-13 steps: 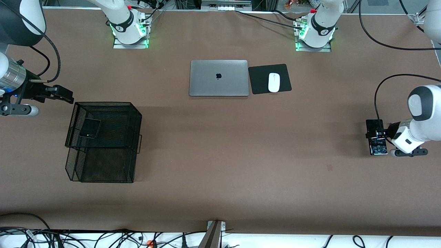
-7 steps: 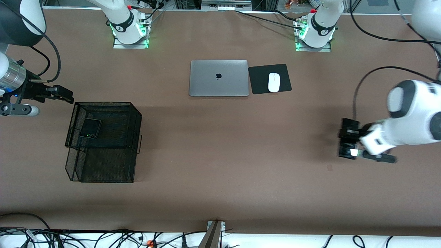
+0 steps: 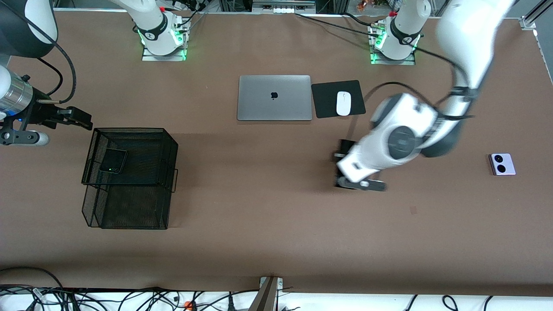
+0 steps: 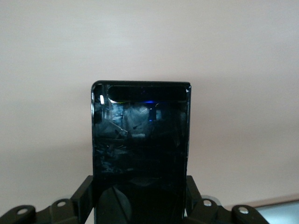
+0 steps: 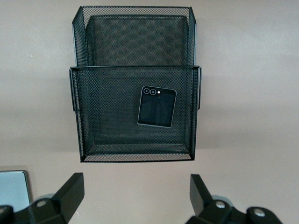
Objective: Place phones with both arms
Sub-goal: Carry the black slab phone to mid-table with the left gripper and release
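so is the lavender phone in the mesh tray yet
No, the lavender phone lies on the bare table at the left arm's end, apart from the mesh tray.

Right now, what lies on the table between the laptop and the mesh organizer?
Nothing: between the laptop and the mesh organizer, the front view shows only bare brown table.

My left gripper (image 4: 140, 205) hangs in the air, its fingers (image 4: 81, 198) clamped on the long sides of the black slab between them. My right gripper (image 5: 135, 191) waits, fingers (image 5: 70, 189) spread wide, nothing between.
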